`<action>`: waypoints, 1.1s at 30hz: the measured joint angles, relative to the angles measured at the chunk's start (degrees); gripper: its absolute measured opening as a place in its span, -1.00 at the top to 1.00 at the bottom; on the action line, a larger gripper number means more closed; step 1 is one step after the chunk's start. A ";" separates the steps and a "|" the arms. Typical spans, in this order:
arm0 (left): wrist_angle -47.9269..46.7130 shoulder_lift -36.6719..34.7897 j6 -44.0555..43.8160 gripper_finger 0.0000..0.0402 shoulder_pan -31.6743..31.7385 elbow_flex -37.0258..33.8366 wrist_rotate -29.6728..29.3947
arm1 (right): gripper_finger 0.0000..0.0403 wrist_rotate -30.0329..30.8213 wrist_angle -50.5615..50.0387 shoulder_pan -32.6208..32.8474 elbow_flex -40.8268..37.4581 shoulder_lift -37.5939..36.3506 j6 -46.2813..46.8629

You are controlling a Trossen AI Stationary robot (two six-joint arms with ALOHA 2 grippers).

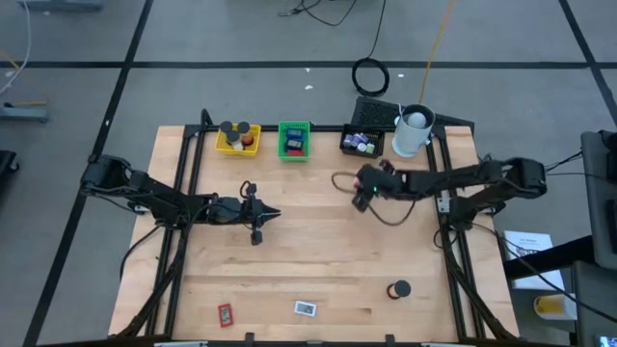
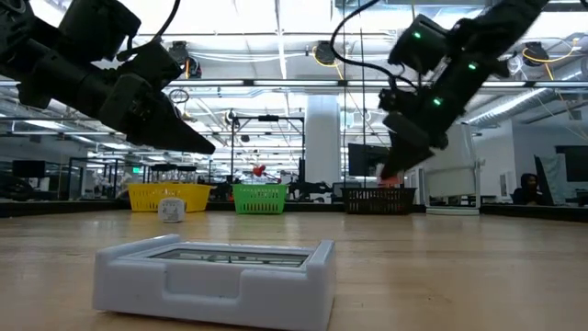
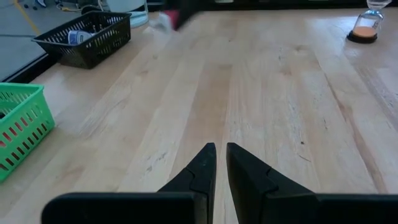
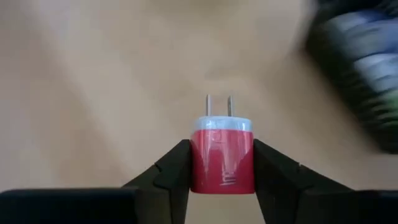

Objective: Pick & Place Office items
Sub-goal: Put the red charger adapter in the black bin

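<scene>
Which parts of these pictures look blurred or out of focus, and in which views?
Right wrist view: the red charger plug held in the right gripper is sharp, while the table and the black basket beyond are blurred. Left wrist view: a red-and-white smear shows far off. Low view: the white case up close looks soft.

This is a robotics lab set inside a big open office or industrial hall. A wooden table (image 1: 318,241) on a black metal frame stands on a grey floor marked with dark tape lines (image 1: 289,65), and cables (image 1: 371,75) trail loose across that floor — a test rig, not a desk. From table height the room runs far back: an exposed ceiling with long strip lights (image 2: 276,41) and pipes, a white column (image 2: 323,138), rows of monitors (image 2: 363,158) on workstations, and a seated person (image 2: 529,188) at far right. Small plastic sorting baskets (image 2: 260,198) line the table's far edge.
</scene>
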 joint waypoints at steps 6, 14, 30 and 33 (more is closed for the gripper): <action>-0.02 0.00 0.09 0.77 0.00 0.00 0.02 | 0.33 4.65 -5.30 -8.51 6.80 -1.19 -1.33; -0.28 0.00 0.15 0.77 0.00 0.00 0.04 | 0.33 5.09 -3.16 -21.84 9.30 4.00 -1.82; -0.35 0.00 0.13 0.77 0.00 0.00 0.09 | 0.14 4.51 -1.00 -29.01 9.20 8.37 -2.90; -0.35 0.00 0.13 0.77 -0.02 0.00 0.09 | 0.08 4.52 -0.80 -28.99 9.20 8.37 -3.11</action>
